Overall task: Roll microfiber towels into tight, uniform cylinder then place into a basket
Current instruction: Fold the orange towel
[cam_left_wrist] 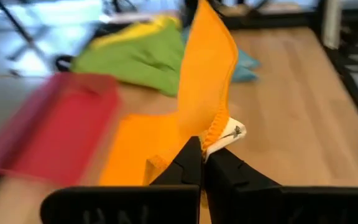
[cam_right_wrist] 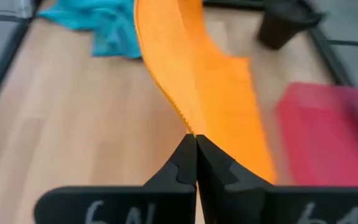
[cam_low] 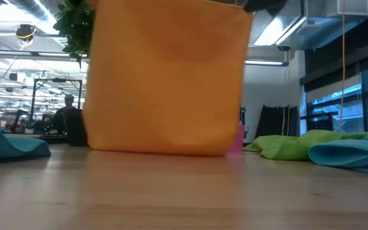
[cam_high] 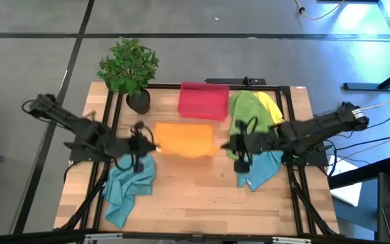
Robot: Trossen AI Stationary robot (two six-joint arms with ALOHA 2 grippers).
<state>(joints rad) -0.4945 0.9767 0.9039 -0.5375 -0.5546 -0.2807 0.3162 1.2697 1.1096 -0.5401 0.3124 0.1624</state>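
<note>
An orange towel (cam_high: 185,139) hangs spread like a sheet between my two grippers over the table's middle. My left gripper (cam_high: 156,144) is shut on its left upper corner and my right gripper (cam_high: 225,145) on its right upper corner. In the low view the orange towel's (cam_low: 168,76) lower edge reaches table level; whether it touches, I cannot tell. The red basket (cam_high: 204,100) stands just beyond it. A green towel (cam_high: 244,112) and a yellow towel (cam_high: 271,108) lie crumpled right of the basket. Teal towels lie at the near left (cam_high: 127,184) and right (cam_high: 263,169). My left gripper pinches the towel's stitched corner (cam_left_wrist: 215,129) between its two fingers, beside a small white label (cam_left_wrist: 234,132). The fingers slant down from the table's left. The cloth runs fairly taut toward the other gripper and hangs below. My right gripper pinches the towel's stitched top edge at the corner (cam_right_wrist: 188,127) between its two fingers (cam_right_wrist: 178,163). It comes slanting down from the table's right. The cloth runs off toward the left gripper and hangs down toward the basket side.
A potted plant (cam_high: 131,68) in a black pot stands at the far left corner. A black frame (cam_high: 286,91) runs along the table's far and side edges. Bare wood (cam_high: 195,196) lies toward the near edge between the teal towels.
</note>
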